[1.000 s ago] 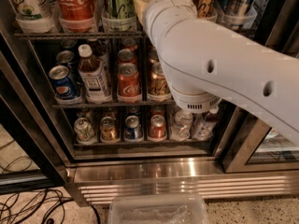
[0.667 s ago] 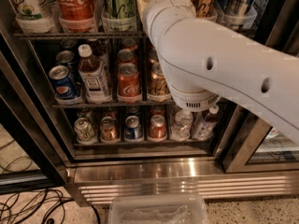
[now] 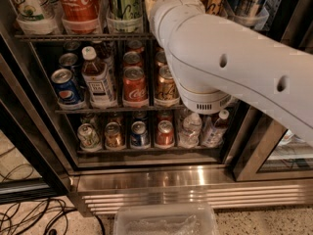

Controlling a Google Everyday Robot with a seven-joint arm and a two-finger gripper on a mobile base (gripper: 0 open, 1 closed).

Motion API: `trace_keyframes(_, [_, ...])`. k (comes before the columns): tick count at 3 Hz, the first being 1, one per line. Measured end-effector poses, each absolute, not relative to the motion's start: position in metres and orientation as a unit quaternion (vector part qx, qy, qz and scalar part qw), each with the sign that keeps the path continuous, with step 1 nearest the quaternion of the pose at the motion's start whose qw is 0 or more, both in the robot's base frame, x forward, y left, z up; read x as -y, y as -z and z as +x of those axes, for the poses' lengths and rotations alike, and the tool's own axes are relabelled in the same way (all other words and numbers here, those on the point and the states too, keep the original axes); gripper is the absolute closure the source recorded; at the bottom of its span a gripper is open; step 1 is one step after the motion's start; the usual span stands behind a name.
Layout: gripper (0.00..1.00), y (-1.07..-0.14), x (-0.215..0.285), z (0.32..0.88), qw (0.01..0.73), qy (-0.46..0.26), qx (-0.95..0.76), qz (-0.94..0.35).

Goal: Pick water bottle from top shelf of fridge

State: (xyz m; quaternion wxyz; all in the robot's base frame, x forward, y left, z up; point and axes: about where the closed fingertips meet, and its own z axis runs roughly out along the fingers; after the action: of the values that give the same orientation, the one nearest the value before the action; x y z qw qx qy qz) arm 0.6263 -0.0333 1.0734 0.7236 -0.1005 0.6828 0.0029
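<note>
My white arm (image 3: 230,77) reaches from the right up across the fridge (image 3: 171,180) to the top shelf (image 3: 83,35). Its end (image 3: 171,6) sits at the shelf's middle clear tub and runs off the top edge. My gripper is at that edge, partly in view. The water bottle is only partly visible; the arm covers that slot. The top shelf also holds a red Coca-Cola can (image 3: 76,4), a green can (image 3: 122,4) and a white-green can (image 3: 29,6) in clear holders to the left of the arm.
The middle rack holds a Pepsi can (image 3: 66,87), a brown-drink bottle (image 3: 95,77) and short cans (image 3: 134,84). The bottom rack holds cans and small clear bottles (image 3: 190,129). A door frame (image 3: 257,151) stands at right. A clear plastic tub (image 3: 166,222) and cables (image 3: 29,214) lie on the floor.
The arm stays reached into the top shelf's middle slot; I see only a very slight shift of its end.
</note>
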Motion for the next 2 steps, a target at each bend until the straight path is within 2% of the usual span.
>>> trace_keyframes(2, [1.00, -1.0794, 0.0353, 0.6208, 0.738, -0.021, -0.667, -0.098])
